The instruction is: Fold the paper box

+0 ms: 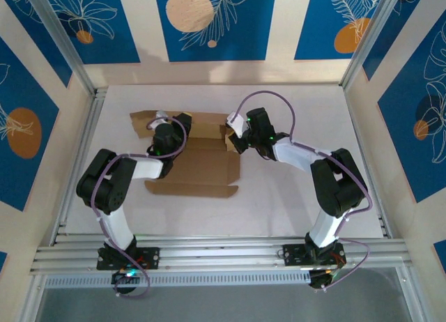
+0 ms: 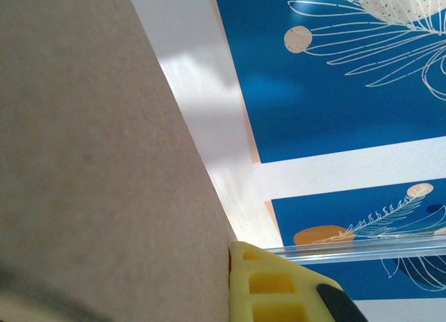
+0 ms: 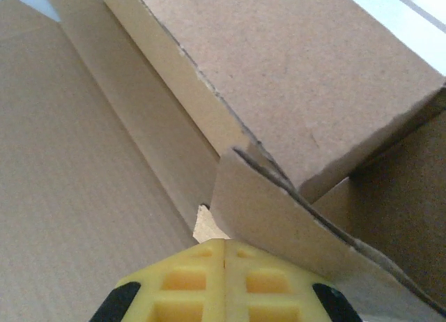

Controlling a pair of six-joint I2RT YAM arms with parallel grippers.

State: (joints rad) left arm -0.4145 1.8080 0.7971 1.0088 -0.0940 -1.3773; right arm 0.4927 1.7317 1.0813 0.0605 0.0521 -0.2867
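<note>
The paper box [image 1: 198, 169] lies half-formed in the middle of the desk [image 1: 300, 113], base flat, rear panels raised. Left tool [image 1: 159, 125] is near the middle of the rear side, clamped on a raised panel [image 2: 90, 148]. Cardboard sits flush against the inner face of its one visible finger [image 2: 272, 287]; the other finger is hidden behind the sheet. Right tool [image 3: 223, 256] is at the rear-right corner, fully closed, pads meeting, nothing seen between them, tips just under a loose corner flap [image 3: 279, 221].

Risks, my read:
- The closed right tool pushing that flap could crease it off its score line, or slip past it so the tab misses its slot.
- The left tool pulling hard could tear the panel or drag the box across the desk.
- Nothing looks locked, so the walls may spring flat if released.
</note>
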